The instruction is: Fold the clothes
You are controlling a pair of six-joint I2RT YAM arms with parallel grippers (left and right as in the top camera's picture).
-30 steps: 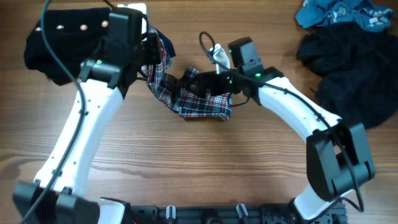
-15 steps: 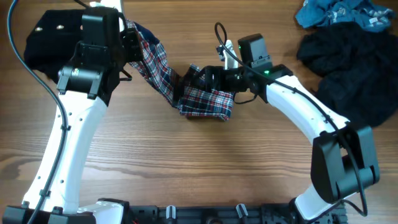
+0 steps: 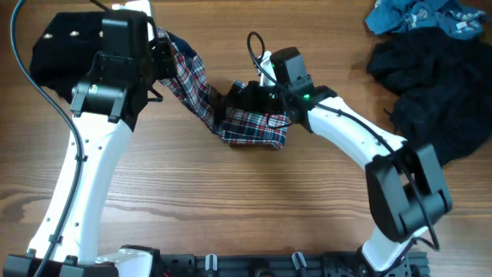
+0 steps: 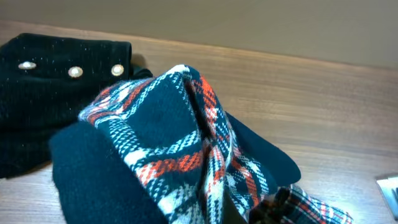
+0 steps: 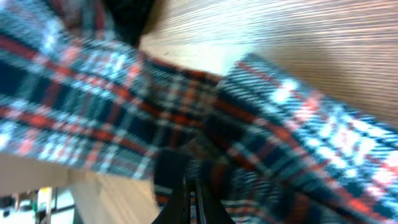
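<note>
Plaid garment (image 3: 250,129) strung from 10 o'clock down to tabletop (image 3: 231,200) centre. Left pincer (image 3: 163,61) clamped on raised end; right pincer (image 5: 191,199) pinched together on lower bunch. Risk: pulling apart harder could slip fabric from either grip, or twist the fold.

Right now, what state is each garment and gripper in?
plaid garment: bunched on table, one end lifted
black studded garment: folded
black garment: heaped, unfolded
blue garment: crumpled, unfolded
left gripper: shut on plaid garment
right gripper: shut on plaid garment
</note>
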